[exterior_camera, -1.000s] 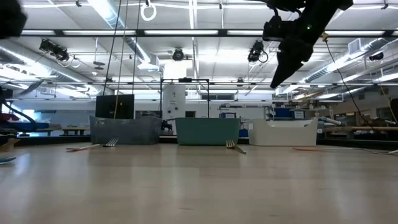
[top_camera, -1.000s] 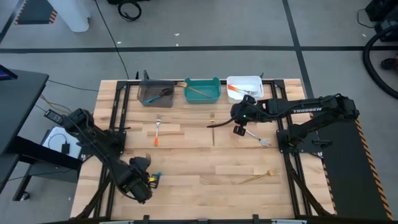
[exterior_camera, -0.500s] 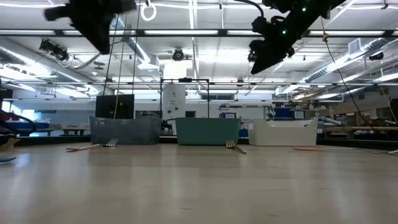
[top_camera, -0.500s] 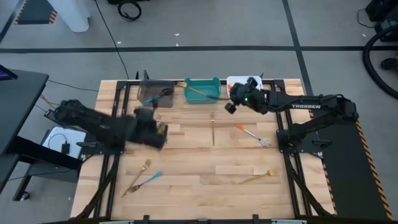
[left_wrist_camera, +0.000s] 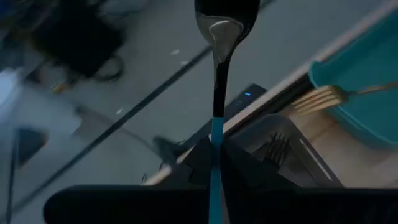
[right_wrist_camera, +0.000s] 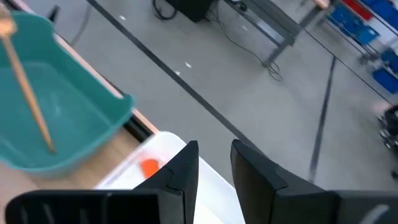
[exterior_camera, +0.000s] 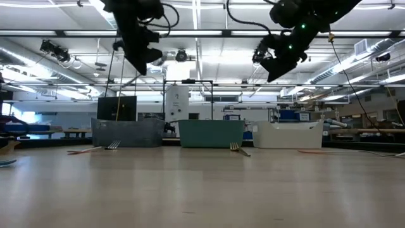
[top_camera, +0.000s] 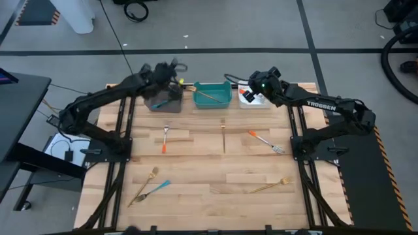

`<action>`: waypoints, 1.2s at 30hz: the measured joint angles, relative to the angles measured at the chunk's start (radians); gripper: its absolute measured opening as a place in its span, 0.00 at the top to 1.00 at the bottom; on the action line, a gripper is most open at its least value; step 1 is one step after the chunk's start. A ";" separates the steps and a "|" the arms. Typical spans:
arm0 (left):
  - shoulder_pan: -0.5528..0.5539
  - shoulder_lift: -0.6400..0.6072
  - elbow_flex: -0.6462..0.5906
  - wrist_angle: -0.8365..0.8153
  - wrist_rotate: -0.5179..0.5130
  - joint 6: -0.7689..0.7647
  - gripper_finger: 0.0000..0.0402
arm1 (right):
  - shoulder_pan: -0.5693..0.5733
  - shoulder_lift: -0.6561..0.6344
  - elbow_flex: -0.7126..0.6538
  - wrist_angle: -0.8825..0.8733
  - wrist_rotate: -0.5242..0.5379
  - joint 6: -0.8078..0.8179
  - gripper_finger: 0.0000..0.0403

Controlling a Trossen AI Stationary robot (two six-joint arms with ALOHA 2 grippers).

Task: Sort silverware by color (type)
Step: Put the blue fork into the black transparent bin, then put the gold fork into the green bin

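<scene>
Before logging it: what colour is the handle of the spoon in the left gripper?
Blue; the spoon shows best in the left wrist view.

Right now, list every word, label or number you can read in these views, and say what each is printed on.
"TROSSEN": white letters on the right arm, high view.
Signs and bins in the room behind the table, low view: too small to read.
Nothing else legible.
</scene>
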 joint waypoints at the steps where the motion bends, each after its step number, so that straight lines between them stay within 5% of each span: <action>1: 0.030 0.009 0.000 0.025 0.062 0.069 0.94 | -0.014 0.000 0.000 -0.010 -0.003 0.000 0.75; 6: 0.133 0.070 0.000 -0.007 0.293 0.221 0.94 | -0.064 0.000 0.000 -0.083 -0.026 -0.027 0.75; 15: 0.204 0.252 0.000 -0.127 0.361 0.284 0.93 | -0.089 0.000 0.000 -0.155 -0.049 -0.044 0.75; 27: 0.200 0.309 0.000 -0.133 0.360 0.270 0.73 | -0.089 0.000 0.000 -0.155 -0.060 -0.041 0.75; 36: 0.163 0.293 0.055 -0.358 0.397 0.144 0.71 | -0.054 0.000 0.000 -0.163 -0.269 0.229 0.75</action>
